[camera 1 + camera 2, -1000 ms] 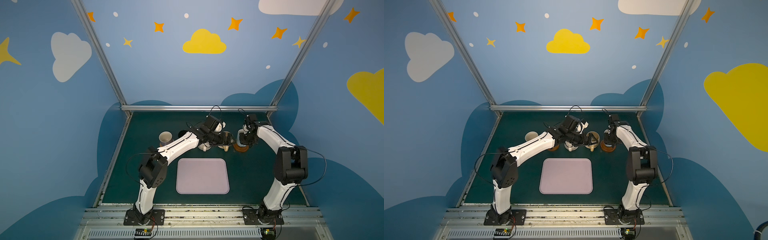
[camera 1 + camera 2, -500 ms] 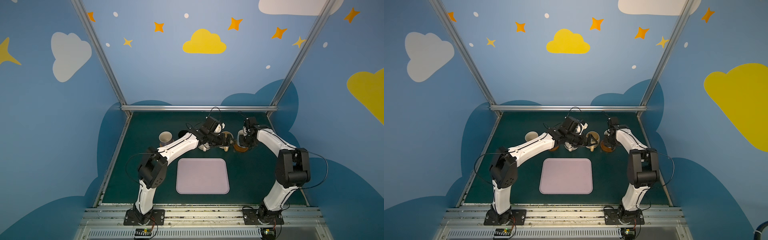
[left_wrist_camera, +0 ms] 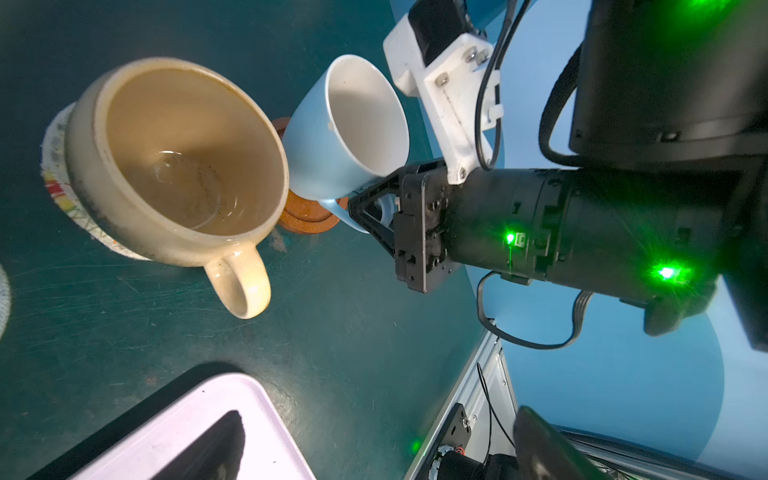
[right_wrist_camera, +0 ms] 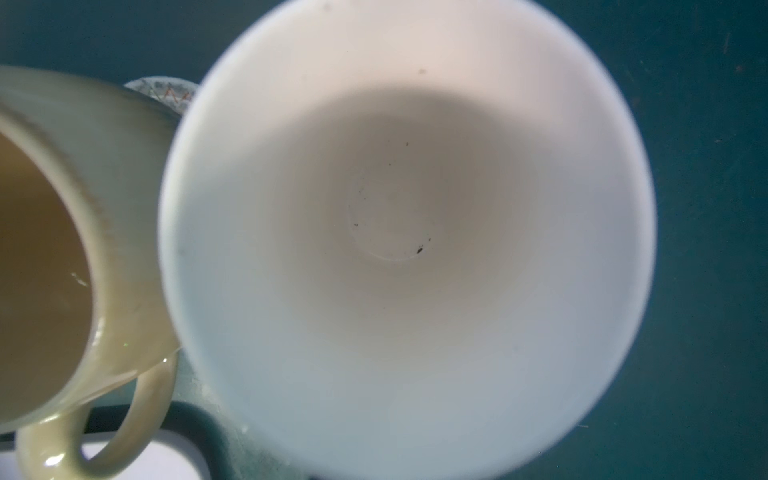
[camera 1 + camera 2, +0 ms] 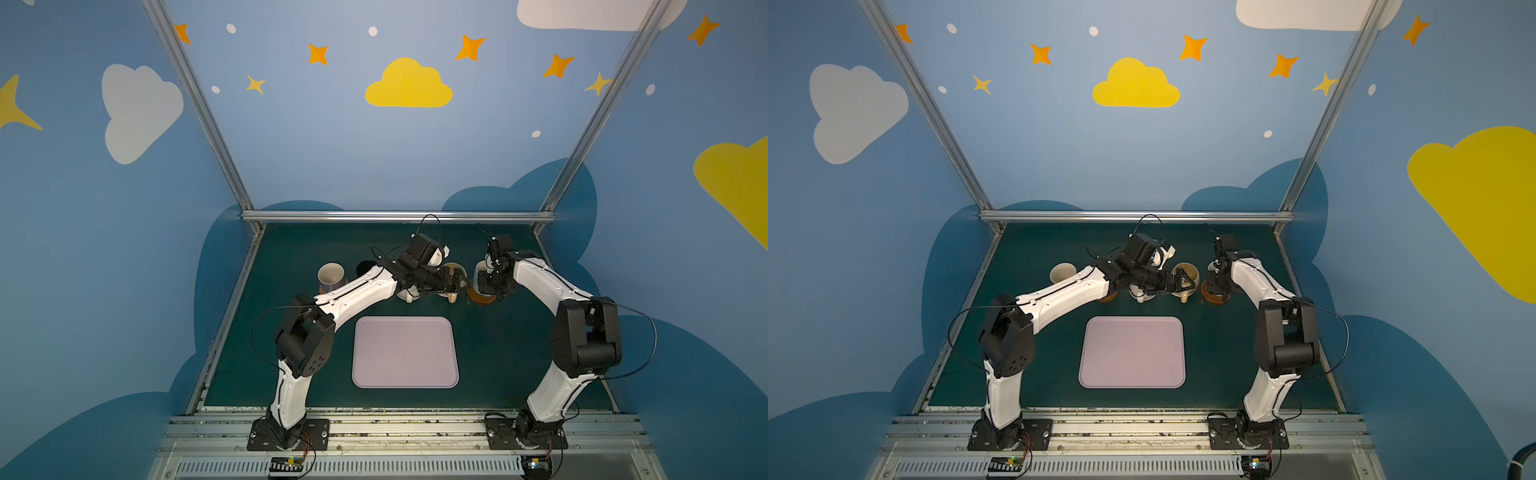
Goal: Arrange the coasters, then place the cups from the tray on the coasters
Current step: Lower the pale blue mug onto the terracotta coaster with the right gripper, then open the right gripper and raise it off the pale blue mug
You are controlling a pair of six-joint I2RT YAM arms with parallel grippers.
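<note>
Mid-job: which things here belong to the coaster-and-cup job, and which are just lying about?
Job: pale lilac rectangular tray; light blue ceramic mug in the right gripper's jaws; brown wooden round coaster; pale yellow glazed mug on beige woven round coaster; lavender ceramic mug; black ceramic mug.
Lying about: nothing loose; only the dark green table mat.

The left arm (image 5: pixel 353 291) reaches toward the counter's (image 5: pixel 498 353) far edge, left gripper (image 5: pixel 1183 284) level, fingers wide apart; the right gripper (image 3: pixel 362 206) points down, fingers pinched on a cup's (image 3: pixel 328 137) handle.
</note>
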